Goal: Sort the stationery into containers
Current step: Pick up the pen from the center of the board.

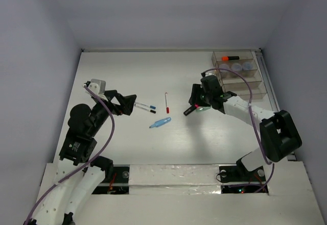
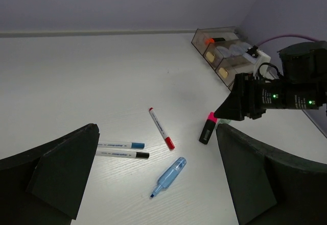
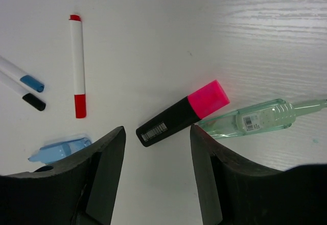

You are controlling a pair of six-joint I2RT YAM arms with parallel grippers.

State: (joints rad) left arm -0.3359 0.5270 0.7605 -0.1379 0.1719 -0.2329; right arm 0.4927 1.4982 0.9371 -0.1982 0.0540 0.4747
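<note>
The clear stepped organiser (image 1: 258,77) is seen at the far right of the table (image 1: 127,72), well apart from the loose stationery. An orange-black highlighter (image 1: 230,58) is held in its farthest compartment, and round grey-lilac pots (image 1: 236,67) are seen in the middle one; three are plainly made out.

The right gripper (image 3: 157,131) is about half open and is held just above the pink-black highlighter (image 3: 181,114), which is straddled but not touched. The pale green highlighter (image 3: 255,119) is laid just beside the pink cap.

Nearer the table's middle, the red-capped pen (image 1: 167,103) and the light blue highlighter (image 1: 160,123) are laid apart. The blue-capped pen (image 1: 145,104) and the black-capped pen (image 1: 146,109) are laid side by side. The left gripper (image 1: 132,103) is opened wide near them, with nothing held.
</note>
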